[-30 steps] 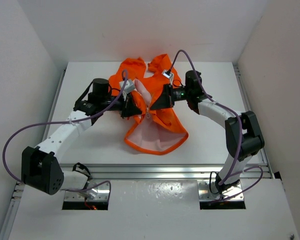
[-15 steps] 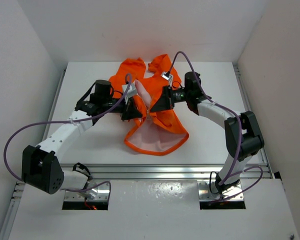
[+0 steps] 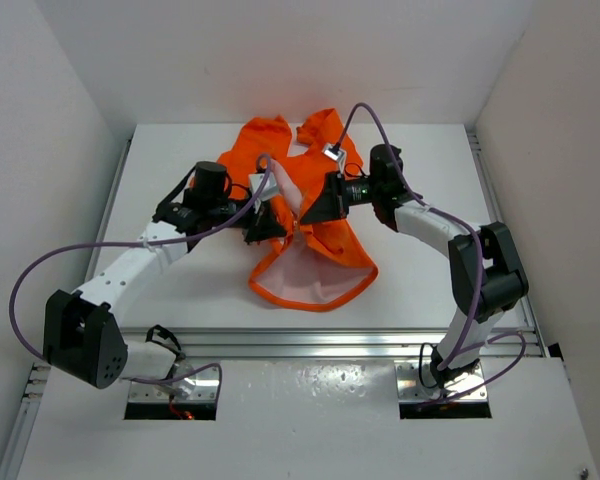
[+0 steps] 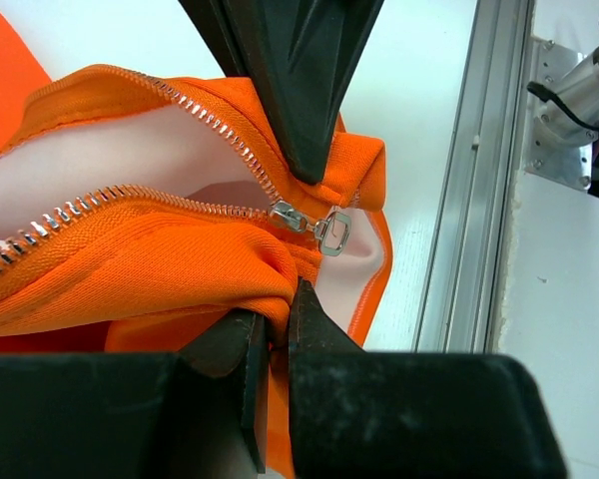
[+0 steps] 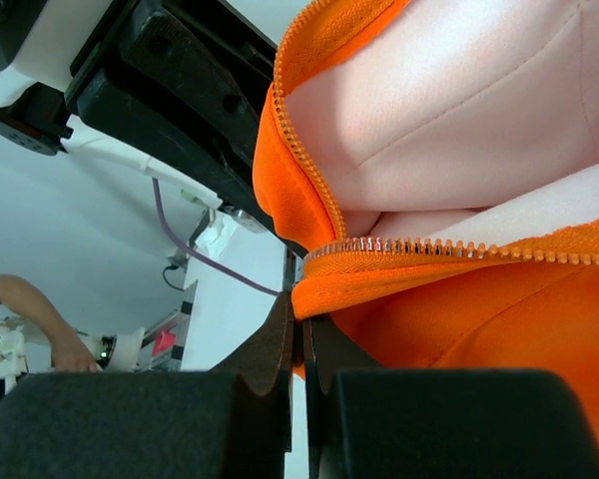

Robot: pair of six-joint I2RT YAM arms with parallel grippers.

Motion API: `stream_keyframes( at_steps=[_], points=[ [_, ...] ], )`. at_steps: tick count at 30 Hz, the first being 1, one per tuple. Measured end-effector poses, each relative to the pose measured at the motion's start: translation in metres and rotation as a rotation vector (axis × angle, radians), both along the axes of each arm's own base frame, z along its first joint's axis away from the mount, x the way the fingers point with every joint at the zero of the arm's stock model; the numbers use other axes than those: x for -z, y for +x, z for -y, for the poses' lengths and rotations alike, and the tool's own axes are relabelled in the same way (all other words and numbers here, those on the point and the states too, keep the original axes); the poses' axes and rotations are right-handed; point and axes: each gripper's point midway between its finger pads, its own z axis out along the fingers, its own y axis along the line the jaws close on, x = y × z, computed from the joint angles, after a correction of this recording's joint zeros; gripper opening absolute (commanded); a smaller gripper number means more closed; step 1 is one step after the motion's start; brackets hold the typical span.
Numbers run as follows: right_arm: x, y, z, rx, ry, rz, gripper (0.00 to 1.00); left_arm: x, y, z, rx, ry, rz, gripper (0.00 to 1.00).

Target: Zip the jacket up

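Note:
The orange jacket (image 3: 325, 245) lies at the table's middle, its front open and the pale pink lining showing. My left gripper (image 3: 276, 226) is shut on a fold of orange fabric (image 4: 180, 269) just below the zipper. The silver slider (image 4: 289, 214) and its pull tab (image 4: 334, 233) sit where the two tooth rows meet, near the hem. My right gripper (image 3: 307, 212) faces the left one and is shut on the opposite orange edge (image 5: 324, 289) under the zipper teeth (image 5: 429, 246). Its dark fingers (image 4: 299, 90) come down onto the fabric beside the slider.
The table's near edge is an aluminium rail (image 3: 330, 342), also in the left wrist view (image 4: 474, 180). White walls close in the left, right and back. The sleeves or hood (image 3: 280, 135) are bunched toward the back. Purple cables (image 3: 40, 270) loop off both arms.
My left wrist has turned a little and dropped slightly. The right arm and the jacket have barely moved.

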Motion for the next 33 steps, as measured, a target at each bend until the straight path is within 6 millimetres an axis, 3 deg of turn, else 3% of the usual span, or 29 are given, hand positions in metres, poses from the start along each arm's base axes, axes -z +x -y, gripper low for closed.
stream_keyframes(
  at_steps=[4, 11, 14, 18, 19, 21, 27, 30, 33],
  points=[
    [0.001, -0.001, 0.0, 0.0, 0.002, -0.001, 0.0, -0.001, 0.0, -0.001, -0.002, 0.007, 0.015, 0.38],
    [-0.001, 0.004, 0.005, 0.023, 0.01, 0.017, 0.0, 0.004, -0.016, -0.022, -0.072, 0.036, 0.016, 0.66],
    [0.0, 0.001, 0.007, 0.027, 0.009, 0.015, 0.0, -0.008, -0.02, -0.033, -0.128, 0.022, 0.058, 0.64],
    [0.001, -0.001, 0.007, 0.033, 0.006, 0.011, 0.0, -0.031, -0.024, -0.036, -0.153, -0.025, 0.104, 0.42],
    [0.001, 0.0, 0.007, 0.035, 0.006, 0.012, 0.0, -0.034, -0.025, -0.036, -0.154, -0.034, 0.1, 0.26],
    [0.0, 0.0, 0.007, 0.041, 0.007, 0.01, 0.0, -0.034, -0.027, -0.034, -0.153, -0.043, 0.085, 0.18],
    [-0.003, 0.003, 0.006, 0.06, 0.008, -0.006, 0.0, -0.017, -0.035, -0.025, -0.175, 0.001, 0.13, 0.19],
    [-0.003, 0.003, 0.006, 0.062, 0.008, -0.018, 0.0, -0.006, -0.039, -0.031, -0.228, 0.05, 0.271, 0.23],
    [-0.001, 0.001, 0.006, 0.064, 0.005, -0.023, 0.0, -0.01, -0.042, -0.038, -0.253, 0.085, 0.425, 0.28]
  ],
)
